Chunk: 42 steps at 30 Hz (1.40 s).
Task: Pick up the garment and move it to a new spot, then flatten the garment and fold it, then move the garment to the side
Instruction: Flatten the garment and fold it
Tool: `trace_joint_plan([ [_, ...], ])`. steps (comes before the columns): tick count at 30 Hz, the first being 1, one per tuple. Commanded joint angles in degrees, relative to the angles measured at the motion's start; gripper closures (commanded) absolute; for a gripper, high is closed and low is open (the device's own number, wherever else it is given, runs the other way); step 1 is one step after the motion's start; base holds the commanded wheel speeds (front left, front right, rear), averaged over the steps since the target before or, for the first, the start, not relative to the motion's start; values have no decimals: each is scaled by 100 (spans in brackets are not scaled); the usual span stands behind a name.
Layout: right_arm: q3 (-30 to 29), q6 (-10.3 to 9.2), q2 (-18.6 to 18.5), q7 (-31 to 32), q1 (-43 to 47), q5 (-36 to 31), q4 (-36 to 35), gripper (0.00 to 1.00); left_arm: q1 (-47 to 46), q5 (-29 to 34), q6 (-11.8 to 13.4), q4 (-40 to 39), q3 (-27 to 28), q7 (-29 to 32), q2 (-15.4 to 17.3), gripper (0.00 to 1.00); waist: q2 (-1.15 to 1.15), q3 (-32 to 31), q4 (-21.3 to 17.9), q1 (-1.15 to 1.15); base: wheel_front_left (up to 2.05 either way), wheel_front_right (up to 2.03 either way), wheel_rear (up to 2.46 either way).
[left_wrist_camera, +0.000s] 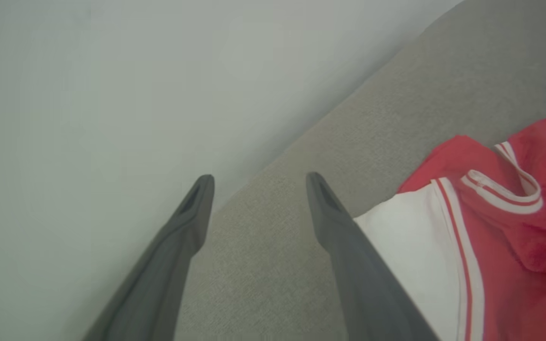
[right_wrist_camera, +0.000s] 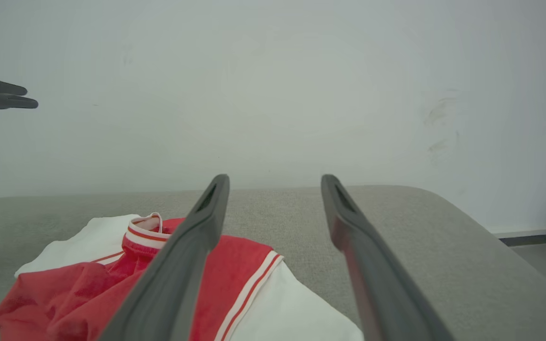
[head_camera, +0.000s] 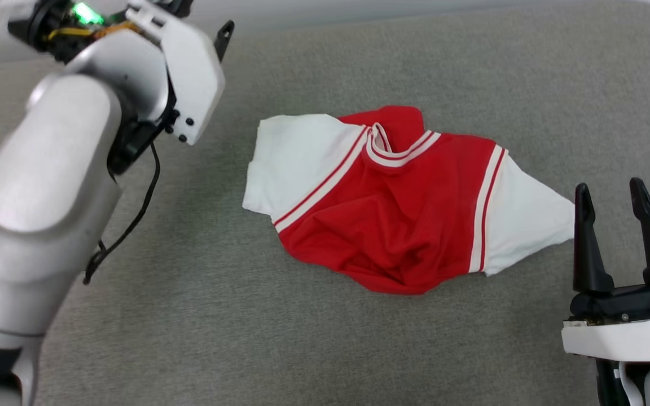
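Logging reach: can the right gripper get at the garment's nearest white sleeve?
Probably yes: the right gripper stands open right beside the white sleeve of the garment, nothing lying between them.

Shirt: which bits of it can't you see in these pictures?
Head view: the shirt lies crumpled; its own folds hide the hem and underside.
Left wrist view: right and bottom edges cut it off; a left gripper finger covers some sleeve.
Right wrist view: a right gripper finger crosses its middle; bottom edge cuts it.
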Motion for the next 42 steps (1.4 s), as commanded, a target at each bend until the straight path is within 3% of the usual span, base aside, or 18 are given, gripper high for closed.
trace_joint_plan([
  [1, 18, -6, 70, -8, 60, -1, -81, 0, -208, -155, 5, -9, -231, 207, 60, 0, 0, 196, -156, 0, 0, 0, 0],
  [12, 312, -6, 257, -8, -155, 37, -419, 0, -1706, -1859, 4, 44, -2286, 2510, 556, 0, 0, 1011, -689, 0, 0, 0, 0],
  [22, 541, -5, 257, -9, -430, 204, -438, 0, -2319, -2388, 3, 273, -3746, 3327, 811, 0, 0, 1551, -986, 0, 0, 0, 0],
  [28, 613, -6, 257, -9, -470, 246, -400, 0, -2197, -2470, 4, 313, -4131, 3498, 996, 0, 0, 1637, -1011, 0, 0, 0, 0],
  [29, 601, -6, 256, -9, -461, 243, -390, 0, -2176, -2481, 4, 294, -4150, 3487, 1012, 72, 0, 1622, -993, 0, 0, 0, 0],
  [30, 590, -6, 257, -9, -439, 232, -379, 0, -2161, -2512, 4, 269, -4158, 3466, 1026, 100, 0, 1592, -963, 0, 0, 0, 0],
  [38, 403, -6, 253, -9, -196, 30, -295, 0, -2193, -2636, 4, -164, -4086, 2655, 1015, 100, 0, 966, -462, 0, 0, 0, 0],
  [42, 284, -5, 254, -10, 2, -71, -263, 0, -2062, -2787, 4, -453, -4089, 2056, 1238, 100, 0, 571, -106, 0, 0, 0, 0],
])
